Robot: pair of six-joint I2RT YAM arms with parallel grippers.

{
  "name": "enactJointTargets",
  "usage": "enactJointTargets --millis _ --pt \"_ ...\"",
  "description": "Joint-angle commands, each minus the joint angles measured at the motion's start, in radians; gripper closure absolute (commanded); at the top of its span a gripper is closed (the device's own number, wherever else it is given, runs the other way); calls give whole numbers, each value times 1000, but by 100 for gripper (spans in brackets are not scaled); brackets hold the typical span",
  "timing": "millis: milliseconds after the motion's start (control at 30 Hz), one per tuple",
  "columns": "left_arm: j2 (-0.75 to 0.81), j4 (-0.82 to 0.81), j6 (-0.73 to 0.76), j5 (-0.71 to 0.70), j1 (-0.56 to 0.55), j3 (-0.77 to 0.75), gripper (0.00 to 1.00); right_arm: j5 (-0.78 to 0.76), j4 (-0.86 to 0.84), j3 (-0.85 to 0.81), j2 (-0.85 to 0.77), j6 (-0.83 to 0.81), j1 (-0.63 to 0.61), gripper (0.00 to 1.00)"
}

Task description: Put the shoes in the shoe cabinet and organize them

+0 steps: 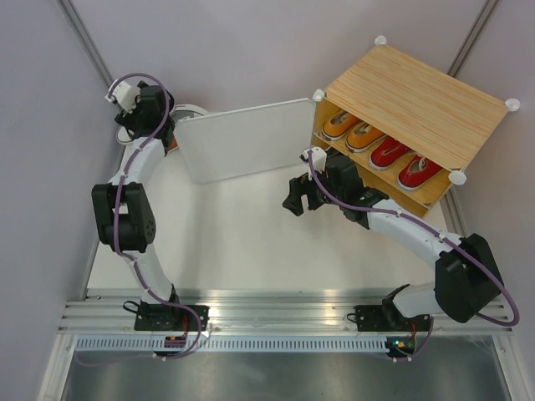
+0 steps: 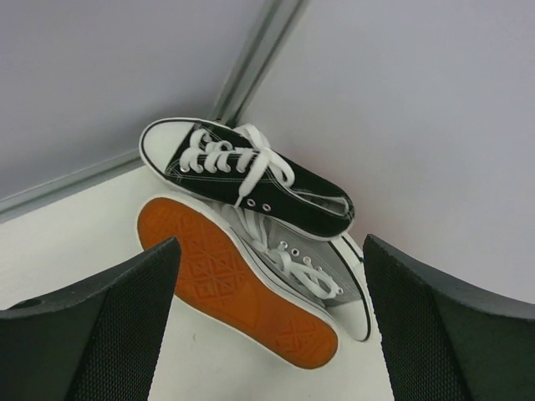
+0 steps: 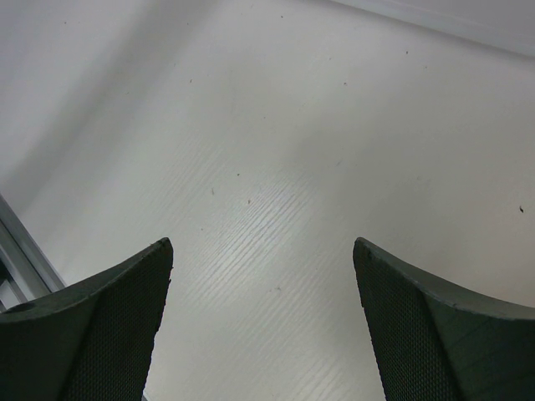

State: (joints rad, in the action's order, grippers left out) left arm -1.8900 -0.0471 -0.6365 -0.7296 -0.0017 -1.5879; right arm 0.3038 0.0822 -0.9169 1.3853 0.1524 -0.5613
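Canvas gives softly, so the black sneaker, stacked on the tipped grey sneaker just ahead of the left pincer, looks light and best pinched across its stiffer rubber-edged heel. Both pincers stand spread; the right pincer holds nothing.

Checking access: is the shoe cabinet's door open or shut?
Open: the door panel stands swung out from the shoe cabinet, baring orange sneakers and red sneakers inside.
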Motion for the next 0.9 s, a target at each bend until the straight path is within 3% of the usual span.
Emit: enactJointTargets --millis 0,533,867 --pt "-6 -33 -159 -31 49 11 8 26 -41 6 3 -2 -3 8" --pt "-178 -85 -265 94 134 -53 13 67 -70 22 44 39 -3 8" --pt "-383 -28 -223 131 178 -349 14 144 -85 65 27 58 -3 9"
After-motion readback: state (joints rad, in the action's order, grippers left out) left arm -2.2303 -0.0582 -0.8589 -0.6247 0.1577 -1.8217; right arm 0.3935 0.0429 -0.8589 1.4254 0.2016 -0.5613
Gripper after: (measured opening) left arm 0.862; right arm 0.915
